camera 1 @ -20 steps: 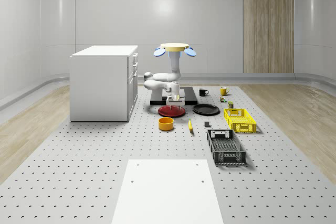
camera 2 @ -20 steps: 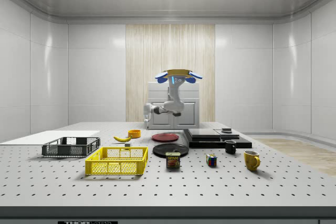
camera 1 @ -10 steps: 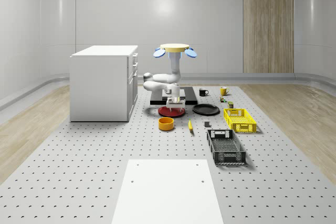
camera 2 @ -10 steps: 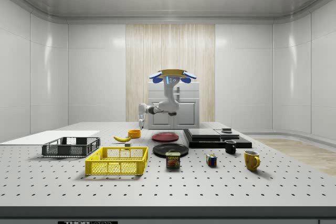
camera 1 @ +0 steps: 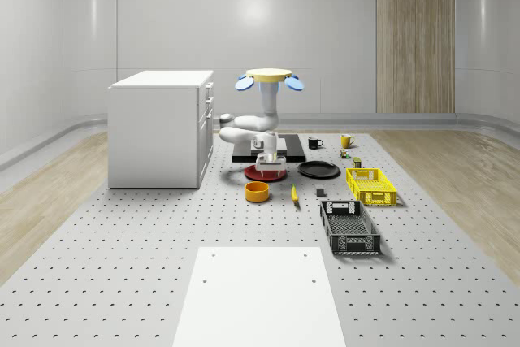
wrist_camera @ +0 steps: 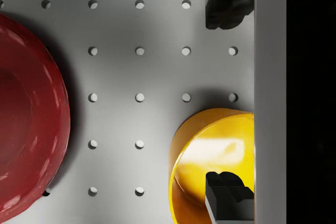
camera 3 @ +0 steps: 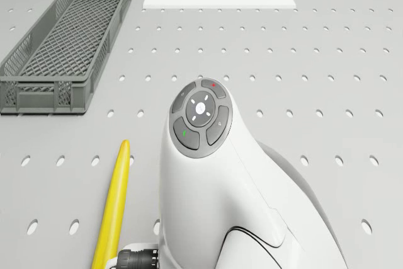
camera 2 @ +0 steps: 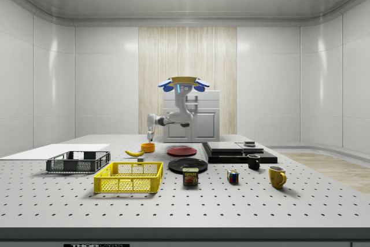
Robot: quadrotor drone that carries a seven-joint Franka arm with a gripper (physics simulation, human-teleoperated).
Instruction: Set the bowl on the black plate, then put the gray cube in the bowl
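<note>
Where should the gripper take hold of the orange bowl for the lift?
Probably by the rim: the orange bowl sits upright and open, so come straight down with one finger inside the wall and one outside. The gripper, open, hangs over its edge beside the red plate.

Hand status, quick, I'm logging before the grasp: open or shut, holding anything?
Hand: open, holding nothing, above the table beside the red plate, one finger over the orange bowl.
</note>
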